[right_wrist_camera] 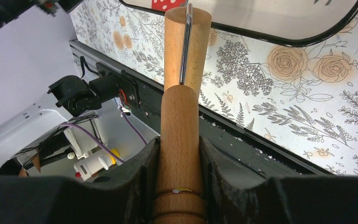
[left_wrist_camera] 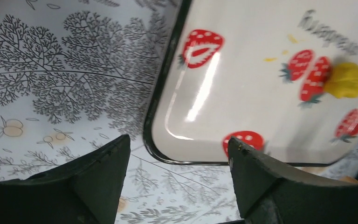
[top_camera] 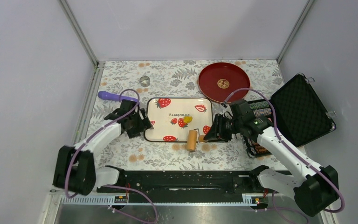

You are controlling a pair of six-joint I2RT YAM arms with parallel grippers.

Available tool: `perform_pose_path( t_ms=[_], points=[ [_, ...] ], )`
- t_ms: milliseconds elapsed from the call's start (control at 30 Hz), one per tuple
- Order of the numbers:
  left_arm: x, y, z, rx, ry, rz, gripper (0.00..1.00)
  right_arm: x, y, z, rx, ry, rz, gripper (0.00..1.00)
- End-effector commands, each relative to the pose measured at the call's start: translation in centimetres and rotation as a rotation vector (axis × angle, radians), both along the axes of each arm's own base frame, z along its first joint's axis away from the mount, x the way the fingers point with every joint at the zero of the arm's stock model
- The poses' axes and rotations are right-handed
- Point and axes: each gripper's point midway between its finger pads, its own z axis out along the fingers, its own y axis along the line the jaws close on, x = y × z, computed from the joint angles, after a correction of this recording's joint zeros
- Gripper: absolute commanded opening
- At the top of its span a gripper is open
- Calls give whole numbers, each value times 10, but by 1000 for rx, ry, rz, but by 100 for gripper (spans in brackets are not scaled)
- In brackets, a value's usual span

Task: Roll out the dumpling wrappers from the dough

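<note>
On the strawberry-printed tray point(top_camera: 179, 103), the dough point(top_camera: 187, 120) sits as a small yellow lump beside two printed berries, not yet flattened. The wooden roller point(top_camera: 192, 140) hangs at the tray's near rim, just short of the lump. To do this step well, the barrel should clear the rim, land flat on the dough and press evenly, while the tray is kept from sliding. The right claw point(right_wrist_camera: 179, 156) is clenched on the roller's handle, its fingers tight against the wood on both sides. The left claw point(left_wrist_camera: 177, 149) is spread wide and grasps nothing. The tray's near-left corner lies between its fingers, and whether they touch it cannot be told.
</note>
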Motion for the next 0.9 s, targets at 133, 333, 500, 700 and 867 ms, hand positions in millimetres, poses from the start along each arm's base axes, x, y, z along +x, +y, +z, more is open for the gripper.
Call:
perform_pose_path(
  t_ms=[133,333,500,700,867],
  points=[
    [16,1,-37,-21,49,-52,61,-4,11,46,113,-58,60,0],
    [15,0,-56,-18,100,-66,42,-5,13,50,127,-55,72,0],
    [2,1,-61,-17,136,-69,14,-5,14,54,135,-60,75,0],
    [-23,-1,-57,-54,146,-85,0,-4,9,59,104,-90,84,0],
    [-53,-10,-54,-54,142,-108,0,-3,1,65,50,-143,102,0]
  ],
)
